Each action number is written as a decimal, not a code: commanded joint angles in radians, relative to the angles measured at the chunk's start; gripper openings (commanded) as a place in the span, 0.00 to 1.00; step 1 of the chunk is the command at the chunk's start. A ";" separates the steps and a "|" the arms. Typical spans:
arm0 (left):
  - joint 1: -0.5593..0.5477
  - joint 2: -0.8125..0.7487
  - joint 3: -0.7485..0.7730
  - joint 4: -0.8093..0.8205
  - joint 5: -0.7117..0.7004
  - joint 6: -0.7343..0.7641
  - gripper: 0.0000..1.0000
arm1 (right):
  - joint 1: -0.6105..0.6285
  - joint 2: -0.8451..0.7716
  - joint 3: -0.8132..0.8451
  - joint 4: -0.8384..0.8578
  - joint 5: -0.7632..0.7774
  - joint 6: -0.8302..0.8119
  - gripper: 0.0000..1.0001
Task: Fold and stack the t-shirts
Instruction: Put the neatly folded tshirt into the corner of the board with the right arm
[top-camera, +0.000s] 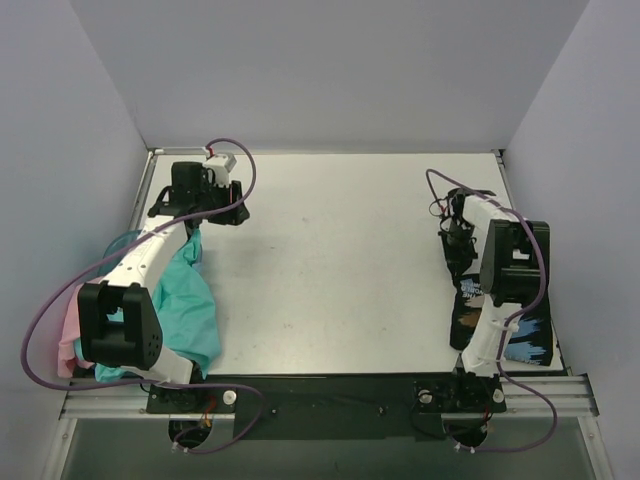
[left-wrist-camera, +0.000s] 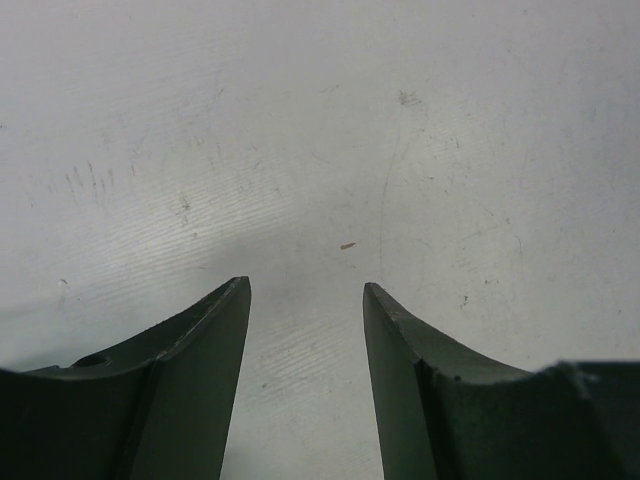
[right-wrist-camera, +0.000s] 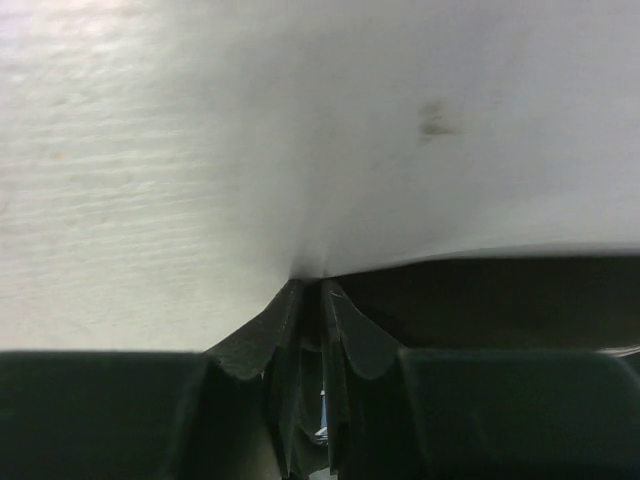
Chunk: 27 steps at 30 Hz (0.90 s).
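Note:
A teal t-shirt (top-camera: 192, 300) lies crumpled at the table's left edge, partly under my left arm. A pink t-shirt (top-camera: 68, 345) shows behind that arm at the near left. The black t-shirt (top-camera: 478, 318) with its blue-and-beige print lies at the near right, partly under my right arm. My left gripper (top-camera: 228, 212) is open and empty over bare table at the far left, its jaws apart in the wrist view (left-wrist-camera: 306, 288). My right gripper (top-camera: 456, 262) is low at the black t-shirt's far edge. In the wrist view (right-wrist-camera: 312, 290) its jaws are closed on dark cloth (right-wrist-camera: 500, 300).
A translucent teal bin rim (top-camera: 124, 241) curves just off the table's left edge. Grey walls enclose the white table (top-camera: 340, 260) on three sides. A metal rail (top-camera: 330, 395) with the arm bases runs along the near edge.

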 joint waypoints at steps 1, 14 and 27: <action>0.010 0.001 0.002 0.027 0.003 0.017 0.59 | 0.076 -0.041 -0.069 -0.023 -0.075 -0.039 0.09; 0.010 -0.008 -0.013 0.034 0.009 0.026 0.59 | 0.018 -0.057 -0.058 -0.085 -0.095 0.019 0.20; 0.010 -0.051 -0.027 -0.036 -0.002 0.116 0.59 | 0.020 -0.322 0.031 0.081 -0.247 0.033 0.54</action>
